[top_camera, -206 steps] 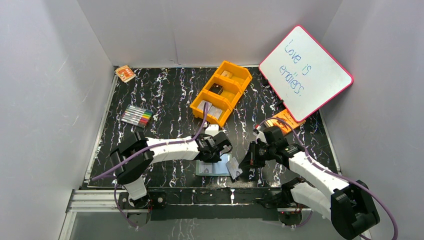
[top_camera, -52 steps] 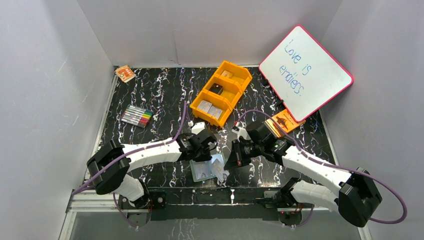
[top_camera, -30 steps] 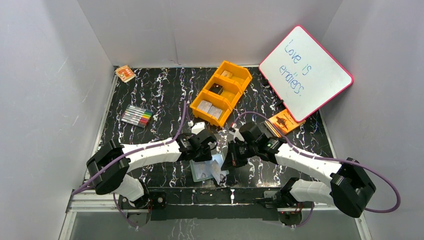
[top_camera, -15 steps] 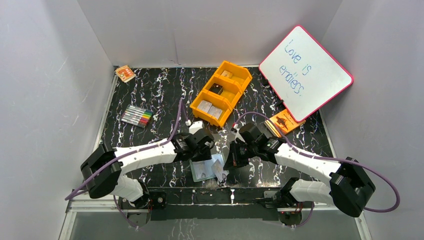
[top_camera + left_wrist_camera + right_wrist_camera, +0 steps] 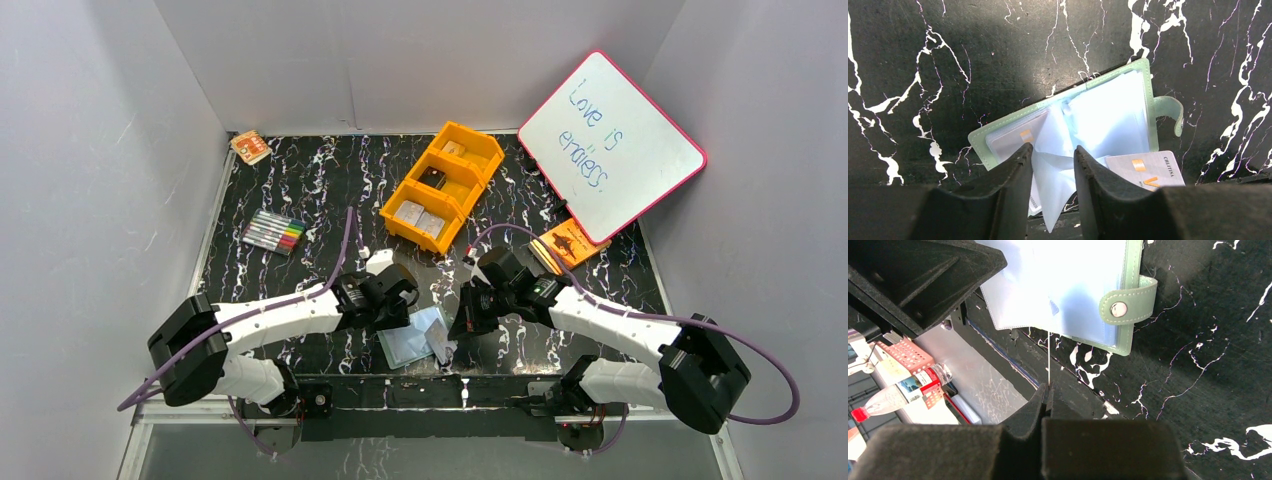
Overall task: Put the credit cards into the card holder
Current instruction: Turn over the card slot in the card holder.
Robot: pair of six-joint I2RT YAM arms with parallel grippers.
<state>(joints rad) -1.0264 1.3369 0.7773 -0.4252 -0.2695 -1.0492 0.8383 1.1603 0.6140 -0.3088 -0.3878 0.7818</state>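
Beside card holder (image 5: 1113, 115) (lying open), card (image 5: 1143, 170) in right tool (image 5: 1047, 390)

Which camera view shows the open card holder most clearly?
The left wrist view: the card holder lies open, with its clear pockets and snap tab visible. The right wrist view shows only its tab side; the top external view shows it small.

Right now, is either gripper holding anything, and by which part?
The right gripper pinches a credit card by one edge. The left gripper straddles a pocket of the card holder; a grip cannot be told.
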